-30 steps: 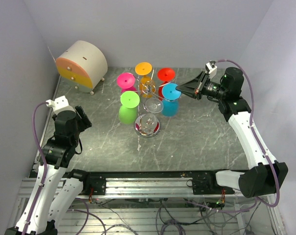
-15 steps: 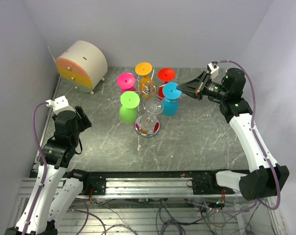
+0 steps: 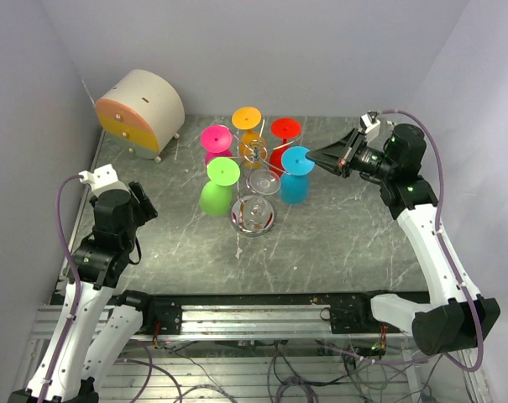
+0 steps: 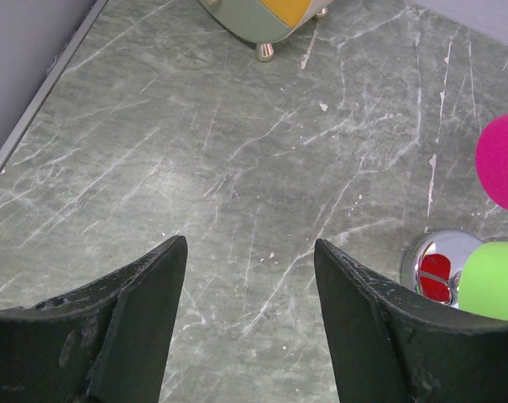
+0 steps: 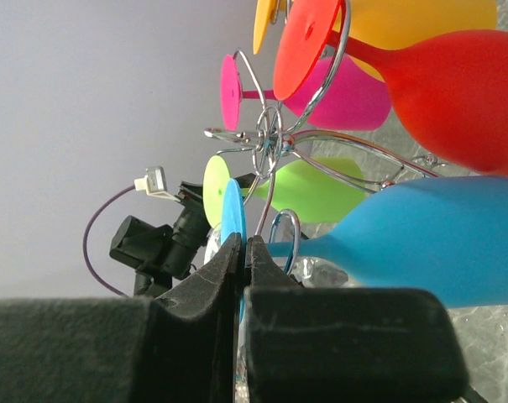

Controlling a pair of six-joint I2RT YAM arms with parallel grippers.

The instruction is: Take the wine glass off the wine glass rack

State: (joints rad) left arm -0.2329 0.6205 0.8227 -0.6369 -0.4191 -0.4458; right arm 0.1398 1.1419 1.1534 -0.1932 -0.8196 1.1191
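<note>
Marble tabletop point(image 3: 346, 235): right pincer point(image 3: 313, 155) nips blue wine glass point(image 3: 294, 186) beside rack point(image 3: 254, 217).

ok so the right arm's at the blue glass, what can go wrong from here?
1. The right gripper seems to pinch only the thin rim of the blue wine glass foot, so the glass could pivot, slip out and drop.
2. Its stem looks to sit inside a hook of the wine glass rack. An off-line pull could snag there, tilting the rack or knocking the red wine glass close beside it.
</note>
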